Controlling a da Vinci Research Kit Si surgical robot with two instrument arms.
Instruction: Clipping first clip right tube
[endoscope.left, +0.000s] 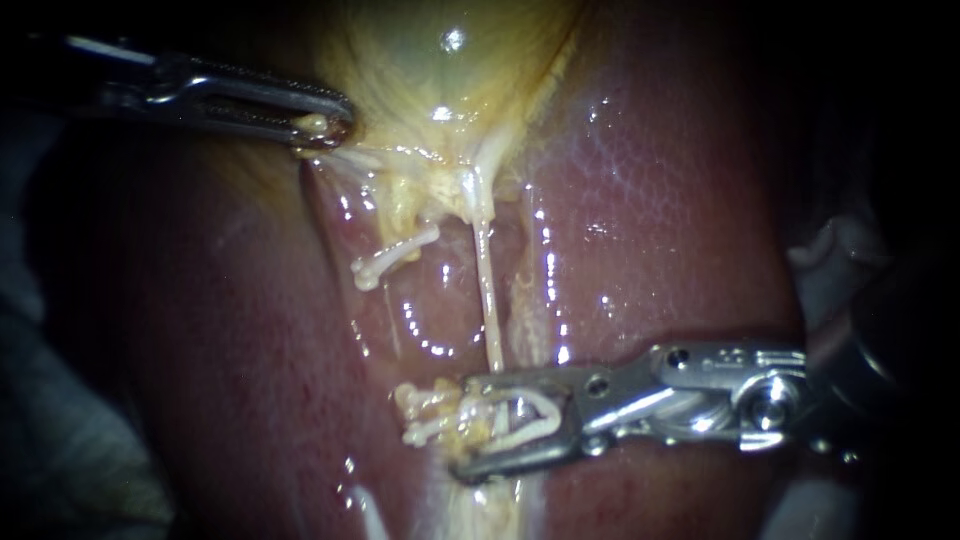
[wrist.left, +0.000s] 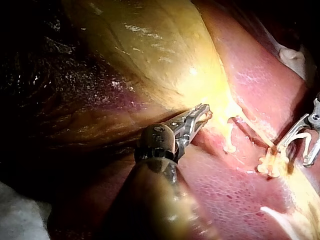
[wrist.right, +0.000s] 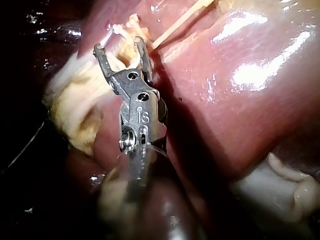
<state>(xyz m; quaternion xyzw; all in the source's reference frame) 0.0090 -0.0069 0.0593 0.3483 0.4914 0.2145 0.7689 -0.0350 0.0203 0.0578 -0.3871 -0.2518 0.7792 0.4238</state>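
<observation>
The right tube (endoscope.left: 488, 300) is a thin pale strand running from the yellow gallbladder (endoscope.left: 450, 70) down over the liver (endoscope.left: 650, 220). My right instrument (endoscope.left: 465, 428) comes in from the right. Its jaws stand wide apart and carry a white clip (endoscope.left: 525, 418), which straddles the tube's lower end. In the right wrist view the same jaws (wrist.right: 119, 46) sit over yellowish tissue, with the tube (wrist.right: 180, 20) just ahead. My left instrument (endoscope.left: 322, 125) is shut on gallbladder tissue at the neck, as its own view also shows (wrist.left: 202, 114).
Three white clips sit on the left tube, an upper clip (endoscope.left: 393, 258) and two lower clips (endoscope.left: 425, 415), the lower ones close beside the right instrument's jaws. A pale lump (endoscope.left: 835, 250) lies at the liver's right edge.
</observation>
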